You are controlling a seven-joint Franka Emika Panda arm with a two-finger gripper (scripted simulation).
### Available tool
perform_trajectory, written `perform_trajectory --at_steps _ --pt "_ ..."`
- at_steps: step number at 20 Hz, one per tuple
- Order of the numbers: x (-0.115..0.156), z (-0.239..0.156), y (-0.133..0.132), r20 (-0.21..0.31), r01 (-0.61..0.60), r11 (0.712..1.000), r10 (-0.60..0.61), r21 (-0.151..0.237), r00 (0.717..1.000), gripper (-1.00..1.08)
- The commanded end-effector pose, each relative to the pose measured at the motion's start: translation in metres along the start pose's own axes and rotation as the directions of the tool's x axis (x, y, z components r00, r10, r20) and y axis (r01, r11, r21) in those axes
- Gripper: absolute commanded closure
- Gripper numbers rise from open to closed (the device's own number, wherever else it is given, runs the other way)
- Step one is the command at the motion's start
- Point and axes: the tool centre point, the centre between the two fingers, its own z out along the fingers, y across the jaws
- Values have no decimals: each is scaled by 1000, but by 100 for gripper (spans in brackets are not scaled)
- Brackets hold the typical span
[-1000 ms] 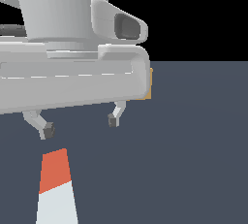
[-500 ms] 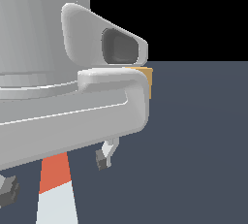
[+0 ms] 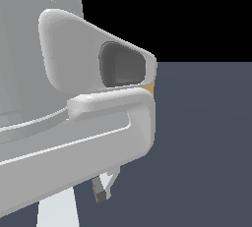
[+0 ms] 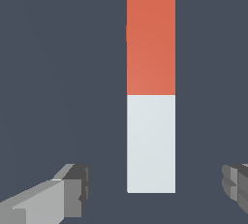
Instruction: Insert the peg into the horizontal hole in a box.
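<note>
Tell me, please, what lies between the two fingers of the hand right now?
In the wrist view, the peg's white end lies between the open hand's fingers, touching neither; bare dark floor flanks it.

The arm's pale grey hand housing [image 3: 74, 123] fills most of the exterior view, close to the camera, with one dark-tipped finger [image 3: 102, 189] pointing down beneath it. In the wrist view the gripper [image 4: 155, 189] has its jaws spread wide apart, apparently holding nothing between the fingertips [image 4: 77, 189].
</note>
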Motion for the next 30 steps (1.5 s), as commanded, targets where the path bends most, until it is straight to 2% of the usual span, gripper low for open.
perform_trajectory --at_steps 1,10,20,25,26,30 --pt "-2 1 0 0 5 1000 -5 0 1000 -92" --pt "0 3 1 0 1 1000 -1 0 1000 -92" --pt "1 43 1 0 1 1000 -1 0 1000 -92" --pt "1 50 2 0 1 1000 -1 0 1000 -92" --pt "1 50 2 0 1 1000 -1 0 1000 108" --pt "1 50 2 0 1 1000 -1 0 1000 108"
